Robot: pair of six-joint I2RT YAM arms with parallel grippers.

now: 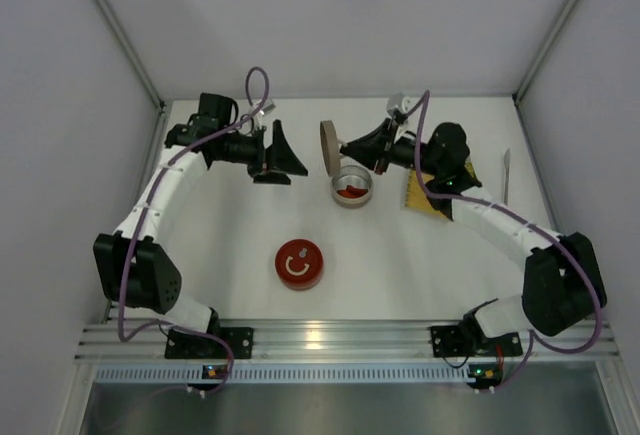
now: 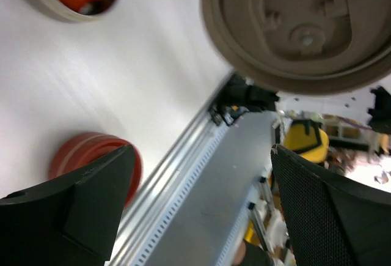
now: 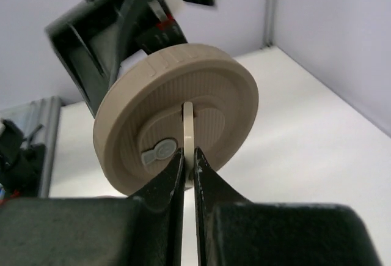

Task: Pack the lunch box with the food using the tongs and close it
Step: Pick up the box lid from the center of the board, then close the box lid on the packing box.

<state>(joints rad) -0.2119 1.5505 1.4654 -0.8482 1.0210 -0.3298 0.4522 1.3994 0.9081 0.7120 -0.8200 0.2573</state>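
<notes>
Currently, on a white bench (image 1: 220,245), two robot arms meet above a small round metal lunch box (image 1: 352,187). The right hand (image 3: 188,159) is clenched on the thin tab in the middle of a round beige lid (image 3: 177,125), holding the lid on edge, up off the bench, just above and to the left of the lunch box. The left hand (image 1: 288,155) is spread wide and grips nothing; it sits just to the left of the lid, facing it.

Some bright red food (image 1: 350,193) lies inside the lunch box. No white sushi rolls can be made out; the right arm covers most of the yellow mat (image 1: 425,198) where they might lie. The tongs (image 1: 506,177) lie flat near the right wall, well apart from both hands. A red disc (image 1: 299,263) with a white ring mark rests alone nearer the arm bases.

Judging from this, packing looks at least partly done and closing is under way. The lid has yet to be lowered onto the lunch box and seated. Whether more food remains to pack cannot be told.
</notes>
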